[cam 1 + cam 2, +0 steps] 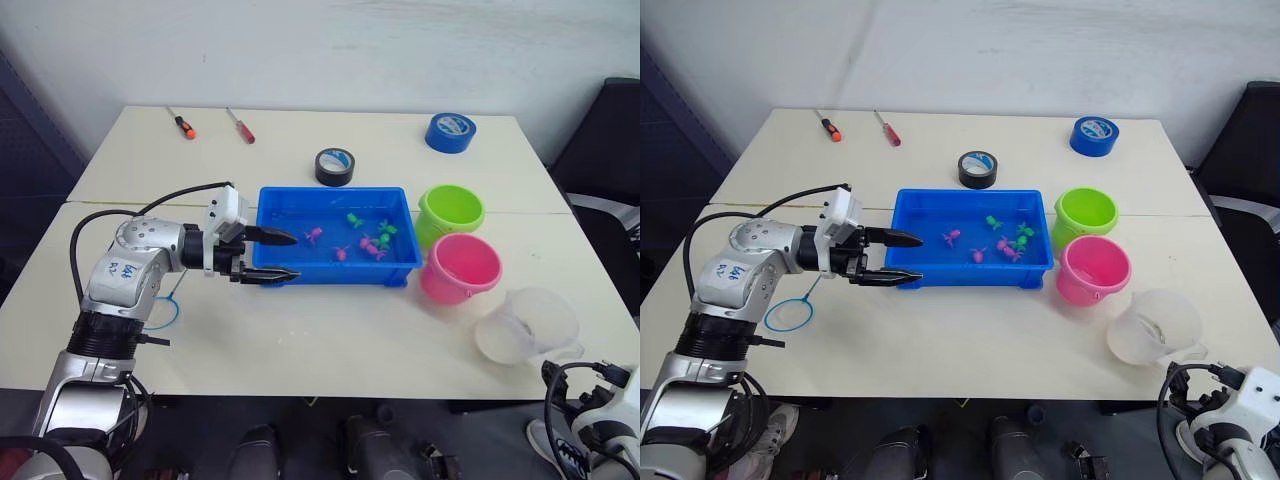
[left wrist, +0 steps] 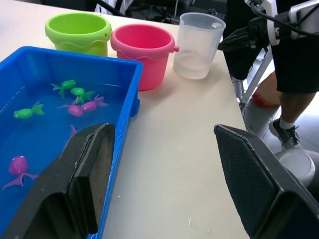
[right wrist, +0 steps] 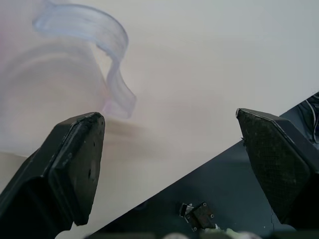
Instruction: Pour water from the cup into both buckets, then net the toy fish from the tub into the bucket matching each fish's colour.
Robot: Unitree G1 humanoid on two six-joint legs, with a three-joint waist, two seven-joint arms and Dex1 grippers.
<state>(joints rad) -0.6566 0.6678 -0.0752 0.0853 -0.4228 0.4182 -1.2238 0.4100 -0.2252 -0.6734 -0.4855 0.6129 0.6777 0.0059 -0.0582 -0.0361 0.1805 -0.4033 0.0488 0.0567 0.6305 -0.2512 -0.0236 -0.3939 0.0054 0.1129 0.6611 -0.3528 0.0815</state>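
Left to right: the net (image 1: 790, 314) lies flat on the desk (image 1: 330, 350) near the left front edge, ungrasped, beside the left arm. The left claw (image 1: 268, 256) hovers released, jaws spread, at the left end wall of the tub (image 1: 335, 271); one finger reaches over the rim, the other lies outside the front wall, grasping nothing. The tub holds shallow water with the toy fish (image 1: 362, 238), pink and green, gathered toward its right half; none has been netted. Just right of the tub stand the buckets, the lime green bucket (image 1: 451, 212) behind and the pink bucket (image 1: 461, 267) in front, touching or nearly so. The cup (image 1: 530, 325) stands upright at the right front corner, close to the desk edge, with only a little water visible at its bottom. The right claw (image 3: 164, 159) is released, jaws wide, at the desk edge just beside the cup's handle. Whether the buckets already contain water cannot be told, so pouring may be finished or pending; all netting remains. Open room lies along the front strip of the desk; the far side carries a black tape roll (image 1: 335, 166), a blue tape roll (image 1: 450, 131) and two screwdrivers (image 1: 210, 125).
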